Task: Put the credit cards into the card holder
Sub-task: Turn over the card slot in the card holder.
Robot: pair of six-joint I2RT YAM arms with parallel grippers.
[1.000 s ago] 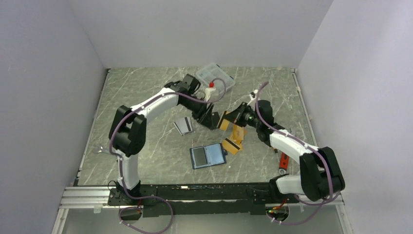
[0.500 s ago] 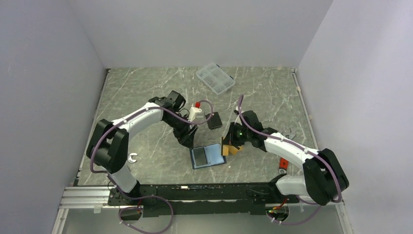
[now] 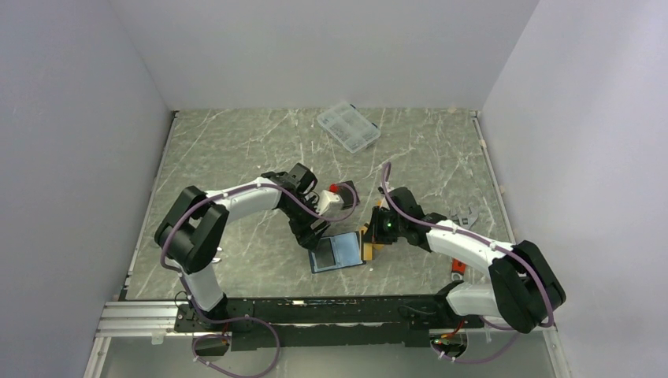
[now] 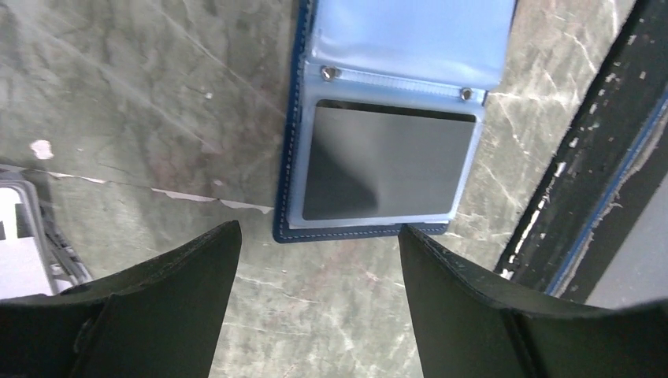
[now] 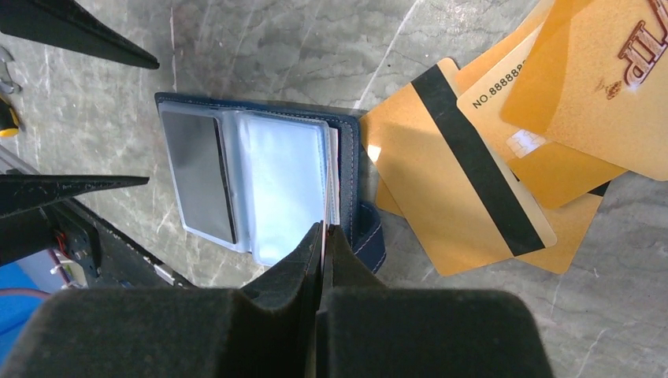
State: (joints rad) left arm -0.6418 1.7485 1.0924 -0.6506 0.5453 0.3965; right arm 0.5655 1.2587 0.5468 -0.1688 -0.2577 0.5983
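Inspection from the remote station.

The card holder (image 3: 339, 252) lies open and flat on the bench (image 3: 236, 150), near the 6 o'clock edge in the overhead view. Its clear sleeves face up. A grey card (image 4: 386, 161) sits inside the pocket at the holder's 9 o'clock end.

The left tool (image 4: 319, 232) is released, with its fingers (image 4: 181, 272) spread wide and nothing between them. It sits at the holder's 10 o'clock corner in the overhead view. In the wrist view the fingers straddle the holder's edge at the grey-card end. I cannot tell whether they touch the bench.

The right tool (image 5: 324, 230) is clenched on a thin held card (image 5: 322, 242), seen edge-on between the pads. Its colour cannot be read from the wrist view. The tip is over the holder's 3 o'clock border, beside the snap tab (image 5: 372, 236).

The gold cards (image 5: 461, 197) lie overlapped on the bench just beside the holder at its 3 o'clock side. One is face down, with its black stripe showing.

A clear box (image 3: 348, 126) rests near the 12 o'clock edge, well apart from the holder.
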